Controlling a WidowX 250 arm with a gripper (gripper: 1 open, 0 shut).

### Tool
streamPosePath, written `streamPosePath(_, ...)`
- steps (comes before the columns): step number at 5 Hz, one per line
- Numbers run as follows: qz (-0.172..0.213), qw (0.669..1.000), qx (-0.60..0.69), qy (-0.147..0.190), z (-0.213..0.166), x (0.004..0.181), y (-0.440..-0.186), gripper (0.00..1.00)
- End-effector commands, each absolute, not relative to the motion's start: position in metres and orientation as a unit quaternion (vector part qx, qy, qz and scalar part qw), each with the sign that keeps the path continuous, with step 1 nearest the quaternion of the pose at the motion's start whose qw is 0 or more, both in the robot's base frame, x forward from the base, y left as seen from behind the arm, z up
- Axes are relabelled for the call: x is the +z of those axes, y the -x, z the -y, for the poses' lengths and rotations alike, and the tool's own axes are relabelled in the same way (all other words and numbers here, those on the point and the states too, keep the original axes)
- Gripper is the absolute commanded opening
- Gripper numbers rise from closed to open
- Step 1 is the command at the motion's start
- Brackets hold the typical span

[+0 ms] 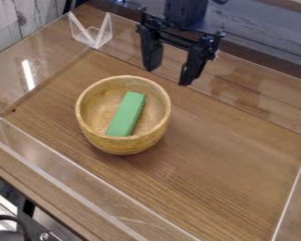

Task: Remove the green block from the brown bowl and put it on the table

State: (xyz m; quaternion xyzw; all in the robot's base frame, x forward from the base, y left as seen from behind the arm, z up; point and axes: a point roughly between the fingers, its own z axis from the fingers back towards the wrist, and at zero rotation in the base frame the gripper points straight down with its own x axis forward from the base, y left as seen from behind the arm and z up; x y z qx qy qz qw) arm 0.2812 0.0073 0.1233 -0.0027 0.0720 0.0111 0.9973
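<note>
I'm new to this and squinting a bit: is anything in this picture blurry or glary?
Camera view: soft overall; black two-fingered gripper lacks crisp detail; pale sheen on brown wood-grain tabletop; bright green rectangular block looks evenly lit, without glare.

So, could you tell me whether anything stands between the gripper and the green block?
Nothing visible does: the open gripper hangs beyond the bowl, and the block lies uncovered inside its rim.
</note>
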Motion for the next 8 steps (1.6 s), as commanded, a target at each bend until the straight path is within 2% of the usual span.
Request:
streamPosePath(1,-0.054,0.998,0.025,0.0,-0.024,0.118,-0.276,1.0)
streamPosePath(2,-0.045,0.998,0.04,-0.005,-0.044,0.101,-0.268,1.0)
streamPosePath(4,-0.027,0.995,0.091,-0.006,-0.06,0.092,-0.257,1.0)
streamPosePath(6,-0.005,0.997,0.072,0.002,-0.041,0.089,-0.25,1.0)
streamPosePath(8,0.016,0.999,0.042,0.004,-0.058,0.061,-0.253,1.0)
